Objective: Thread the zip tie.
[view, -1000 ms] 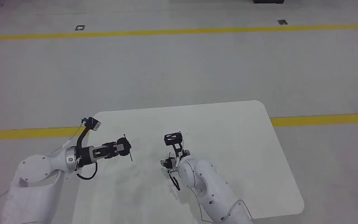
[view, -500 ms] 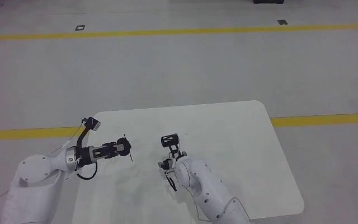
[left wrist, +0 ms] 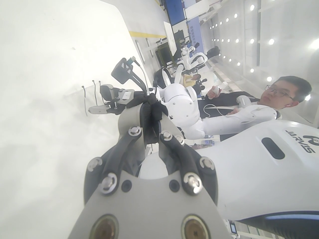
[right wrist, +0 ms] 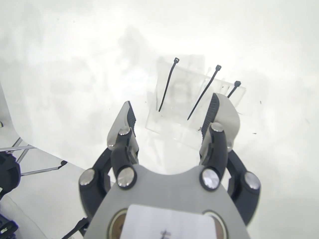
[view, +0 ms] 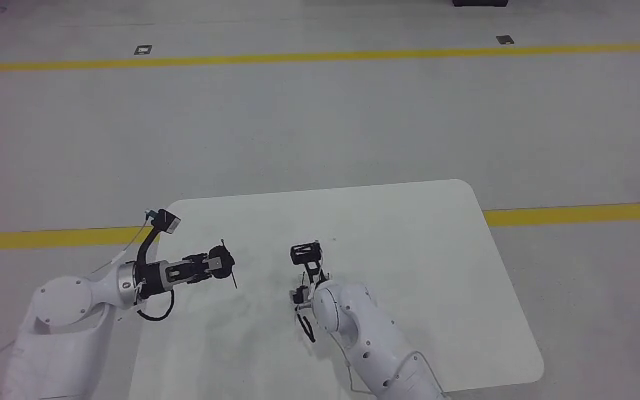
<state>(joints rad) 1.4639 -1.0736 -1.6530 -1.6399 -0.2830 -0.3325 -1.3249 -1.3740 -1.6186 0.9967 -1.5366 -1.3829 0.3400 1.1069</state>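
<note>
Black zip ties (right wrist: 202,93), right tool (right wrist: 171,99) spread nearby

Your left arm (view: 60,305) comes in from the near left, its forearm held level and pointing right. The left gripper (view: 225,263) at its end is clamped tight. Your right arm (view: 350,320) rises at the near centre with the wrist bent over. The right gripper (right wrist: 172,101) points downward, its fingers (right wrist: 224,110) spread wide apart.
</note>
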